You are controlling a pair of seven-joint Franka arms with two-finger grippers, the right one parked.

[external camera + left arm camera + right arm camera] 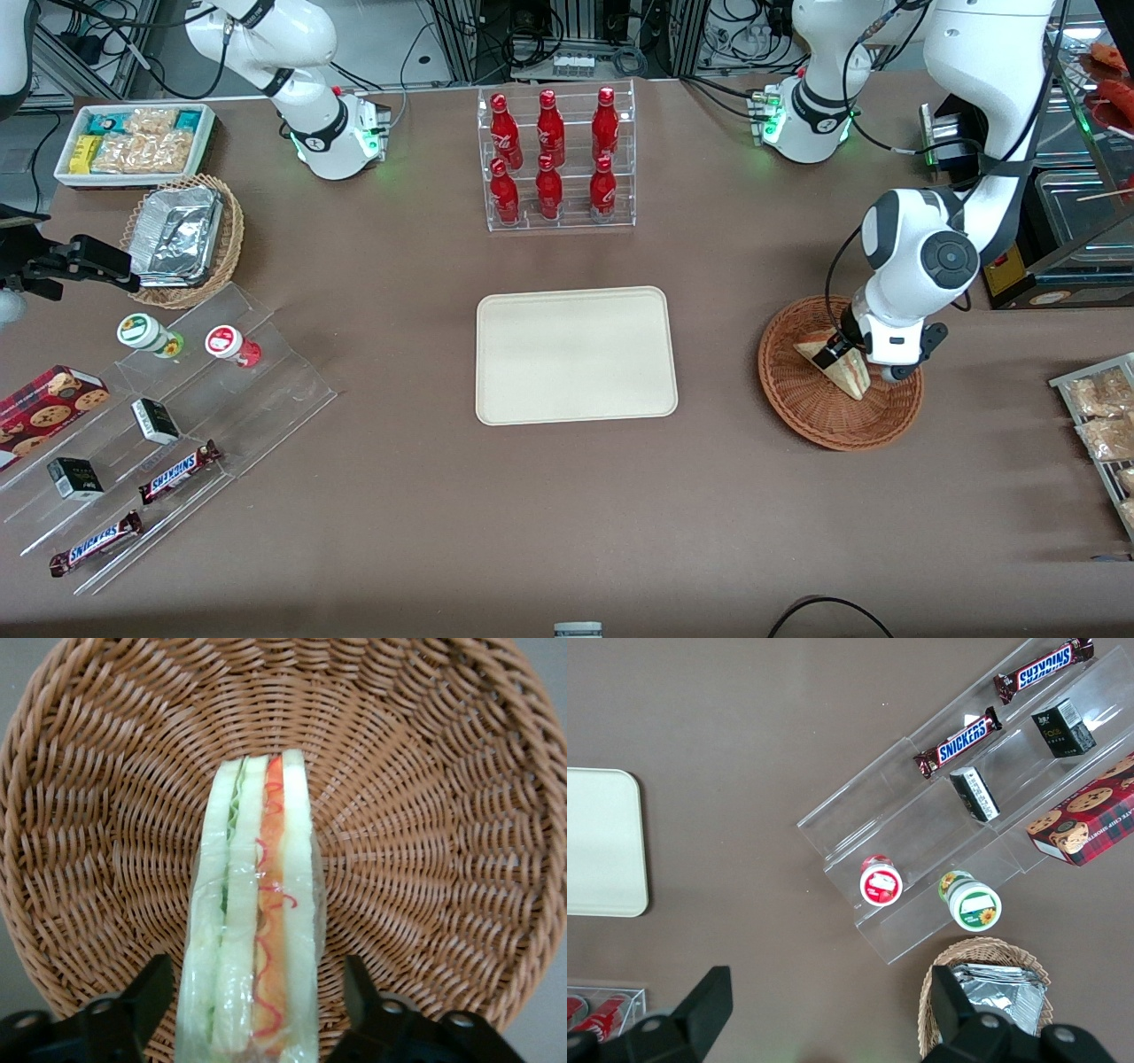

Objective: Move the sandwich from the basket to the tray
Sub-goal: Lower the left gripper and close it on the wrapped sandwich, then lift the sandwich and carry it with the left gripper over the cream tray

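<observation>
Reddish-brown wicker formed the round basket (pixel 802 399) that stood on the brown counter (pixel 567 514), toward the working arm's end. In it we saw the sandwich (pixel 842 368), a triangular wedge that stood on its edge and leaned a little. In the left wrist view the sandwich (pixel 257 921) turned its layered edge to us: pale bread, green filling in one layer, red and orange filling in the other, all under a clear wrap.

We saw the hand (pixel 852 354) lowered into the basket, directly at the sandwich. In the left wrist view the hand (pixel 257 1010) had one dark finger (pixel 146 992) on each side of the wedge. The fingers were spread and a small gap of wicker (pixel 425 815) showed between each finger and the bread, so the hand was released and was not yet grasping the sandwich.

We saw the cream-beige tray (pixel 576 354) flat in the middle of the counter, well apart from the basket, and nothing lay on it. A clear rack of red bottles (pixel 554 155) stood farther from the front camera than the tray.
</observation>
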